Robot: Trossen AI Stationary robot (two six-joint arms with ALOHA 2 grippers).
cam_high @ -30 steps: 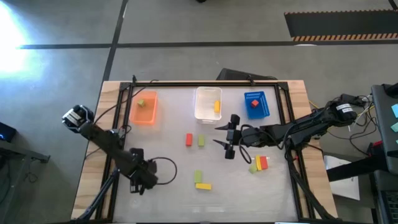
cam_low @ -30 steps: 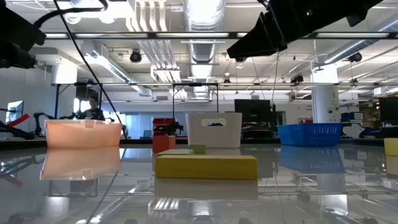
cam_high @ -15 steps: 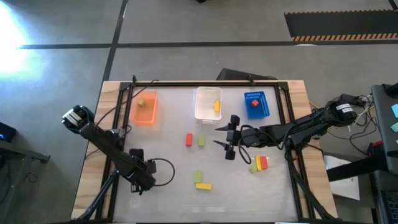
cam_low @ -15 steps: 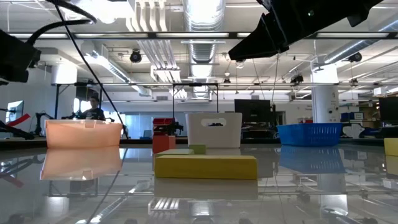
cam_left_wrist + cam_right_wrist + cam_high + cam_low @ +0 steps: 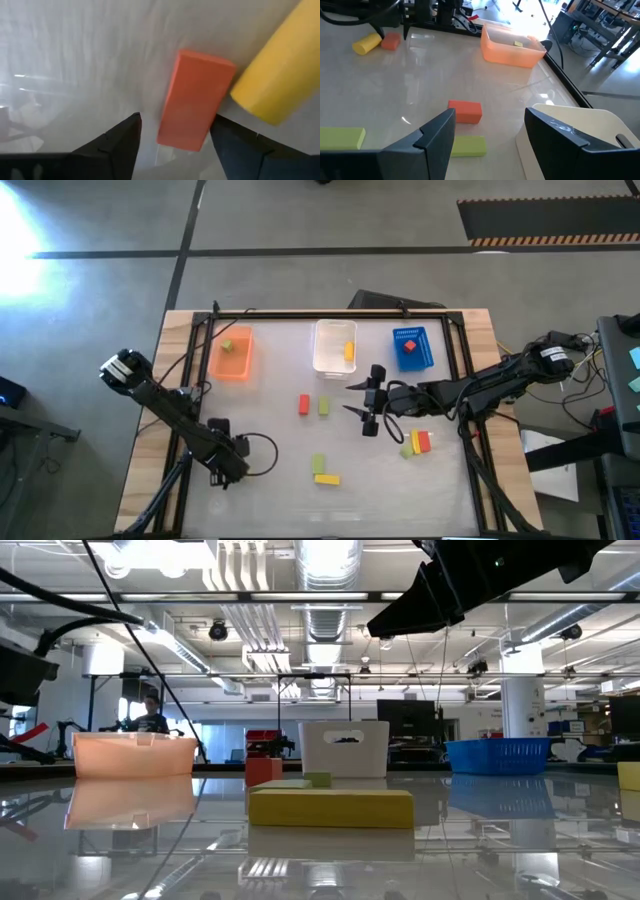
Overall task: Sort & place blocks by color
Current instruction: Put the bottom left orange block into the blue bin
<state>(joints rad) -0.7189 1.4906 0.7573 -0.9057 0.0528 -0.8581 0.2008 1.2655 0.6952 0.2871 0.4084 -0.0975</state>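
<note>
From above, we see the left gripper point(image 5: 228, 470) low near the table's point(image 5: 270, 430) front-left corner, while the right gripper point(image 5: 366, 413) hangs over the middle of the table, just in front of the clear bin point(image 5: 333, 346). The orange bin point(image 5: 233, 355), clear bin and blue bin point(image 5: 412, 348) line the far edge, each holding a block already; loose blocks remain mid-table, a red block point(image 5: 304, 404) beside a green block point(image 5: 324, 407), a green and yellow pair toward the front edge, and a small cluster toward the right edge. In the low view a yellow block point(image 5: 330, 808) lies nearest the front edge, with the three bins ranged behind and the right arm point(image 5: 480, 580) crossing overhead. In the left wrist view our fingers point(image 5: 115, 142) stand apart, straddling the near end of a red-orange block point(image 5: 195, 106) that touches a yellow cylinder point(image 5: 280, 75). In the right wrist view the jaws stand apart and empty above the red and green pair. We judge the step in hand to be the left arm's pick of that red-orange block: we should centre it between the fingers, close across its narrow sides, and lift straight so the cylinder is not dragged along.
</note>
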